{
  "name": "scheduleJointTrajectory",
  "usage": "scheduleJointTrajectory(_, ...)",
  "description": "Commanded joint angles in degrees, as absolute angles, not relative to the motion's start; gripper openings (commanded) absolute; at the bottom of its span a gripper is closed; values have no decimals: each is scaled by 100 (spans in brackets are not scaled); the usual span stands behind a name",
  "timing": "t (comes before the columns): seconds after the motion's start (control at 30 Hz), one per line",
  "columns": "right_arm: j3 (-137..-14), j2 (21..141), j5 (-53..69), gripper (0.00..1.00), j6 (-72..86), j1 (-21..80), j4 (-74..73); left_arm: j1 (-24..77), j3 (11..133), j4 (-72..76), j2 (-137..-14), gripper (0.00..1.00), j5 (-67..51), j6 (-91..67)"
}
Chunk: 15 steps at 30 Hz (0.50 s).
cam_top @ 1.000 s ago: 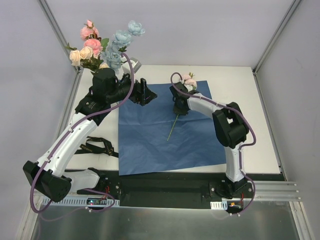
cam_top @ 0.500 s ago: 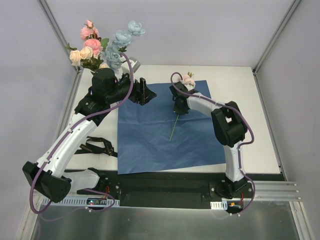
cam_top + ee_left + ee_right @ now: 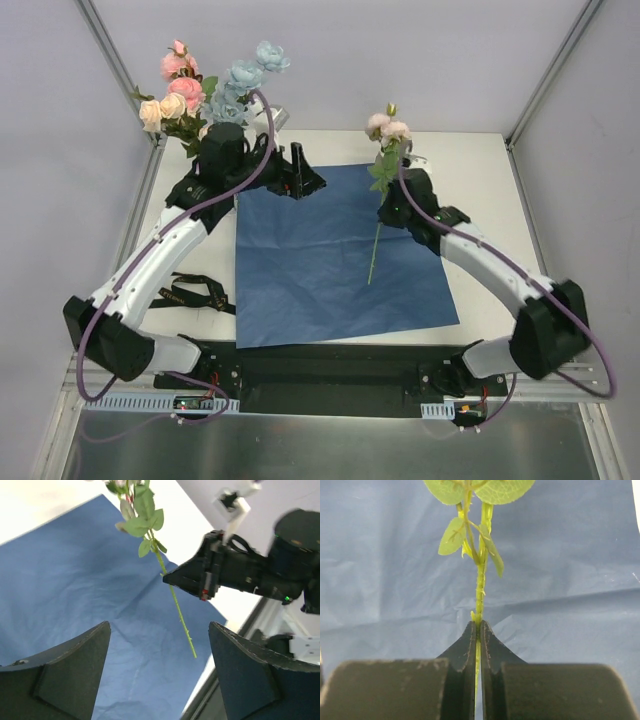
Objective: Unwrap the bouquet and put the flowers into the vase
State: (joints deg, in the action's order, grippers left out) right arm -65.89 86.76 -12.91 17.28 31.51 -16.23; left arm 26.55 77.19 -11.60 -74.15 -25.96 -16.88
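My right gripper [image 3: 386,212] [image 3: 478,625] is shut on the green stem [image 3: 480,585] of a pink-flowered spray [image 3: 388,127]. It holds the spray upright above the blue paper sheet [image 3: 310,260], and the stem's lower end hangs free. More pink, cream and light-blue flowers [image 3: 205,95] stand at the back left, behind my left arm. The vase is hidden there. My left gripper [image 3: 302,181] [image 3: 160,624] hovers open and empty over the paper's far left corner. It faces the held stem [image 3: 172,592] and the right gripper [image 3: 170,579].
The spread blue paper [image 3: 75,580] [image 3: 570,555] covers the middle of the white table [image 3: 480,180]. A black ribbon [image 3: 195,293] lies on the table left of the paper. Enclosure posts and walls stand at the back and sides.
The right gripper closed on the stem, lifted the spray off the paper and moved slightly right, and the spray now stands upright. The left gripper opened wider and shifted slightly right.
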Motion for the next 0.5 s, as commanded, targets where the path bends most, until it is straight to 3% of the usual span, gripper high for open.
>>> scheduleJointTrajectory(0.0,-5495,7246,-512,1,1179,3050,-230,2593,8340,-766,-8111,76,-3873,-2600)
scheduleJointTrajectory(0.03,-5302,7042,-379,1,1091,3050,-28,2601,8419,-660,-8408,66,-4085,-2906)
scheduleJointTrajectory(0.1,-4888,6455,-81,1,976,3050,271,2619,8683,-528,-8709,64,-4578,-3215)
scheduleJointTrajectory(0.2,-4510,5804,208,1,792,3050,501,2759,8929,-151,-9149,69,-4964,-3699)
scheduleJointTrajectory(0.27,-4413,5556,316,1,695,3067,492,2979,9034,139,-9325,77,-4992,-3779)
scheduleJointTrajectory(0.47,-4245,4888,483,1,378,3067,378,3208,9386,272,-9834,74,-5001,-4201)
